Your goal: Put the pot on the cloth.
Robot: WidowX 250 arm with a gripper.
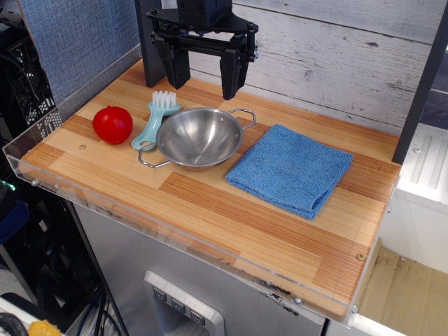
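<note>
The shiny steel pot [199, 136] sits upright on the wooden table, near its middle, with one wire loop handle at the front left and one at the back right. The blue folded cloth [291, 169] lies flat just to the right of the pot, its left edge close to the pot's rim. My black gripper [204, 78] hangs open and empty above the back of the table, behind and above the pot, touching nothing.
A red ball [113, 124] sits at the left of the table. A light-blue brush with white bristles [155, 120] lies between the ball and the pot, touching the pot's left side. A clear plastic rim [140, 218] runs along the table's front and left edges.
</note>
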